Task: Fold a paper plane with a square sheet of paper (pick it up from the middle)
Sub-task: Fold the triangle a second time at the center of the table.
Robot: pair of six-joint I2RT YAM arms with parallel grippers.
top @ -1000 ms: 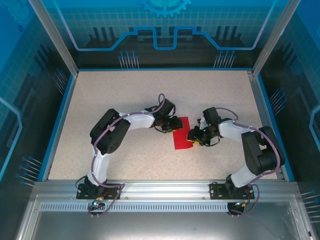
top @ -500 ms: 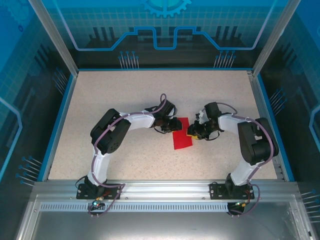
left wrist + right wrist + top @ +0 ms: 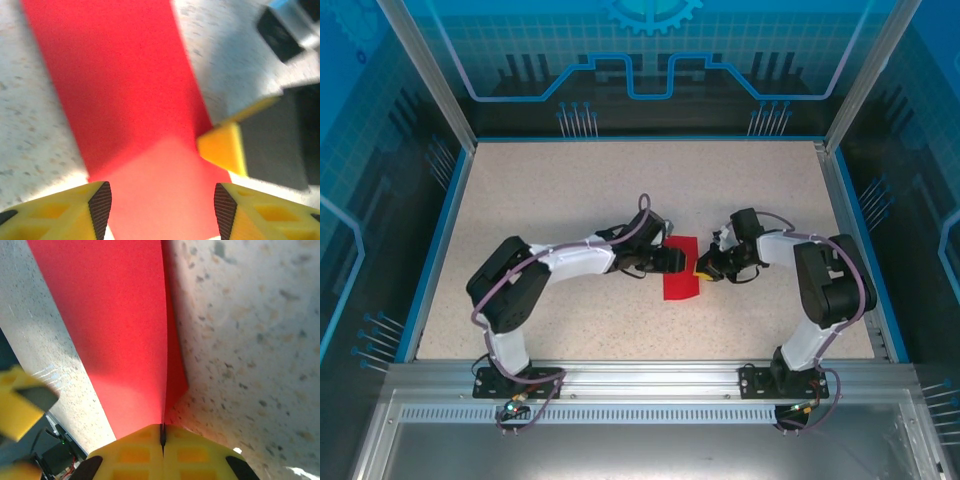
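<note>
The square sheet of paper point(image 3: 681, 281) is bright red and lies mid-table, showing as a narrow upright strip between the two grippers. My left gripper point(image 3: 670, 260) is at its left edge, open; in the left wrist view its fingertips point(image 3: 100, 202) stand wide apart over the red paper point(image 3: 125, 90), holding nothing. My right gripper point(image 3: 703, 267) is at the sheet's right edge. In the right wrist view its jaws point(image 3: 162, 434) are pressed together on a raised edge of the paper point(image 3: 110, 330), which runs away from them as a thin crease line.
The speckled tabletop point(image 3: 570, 190) spreads around the paper, bounded by a blue rim and the see-through enclosure walls point(image 3: 440, 160). The right gripper's yellow finger point(image 3: 225, 150) sits close in front of the left gripper.
My left gripper has opened and its arm has stretched lower toward the paper. My right gripper has closed onto the paper's right edge after shifting up beside it.
</note>
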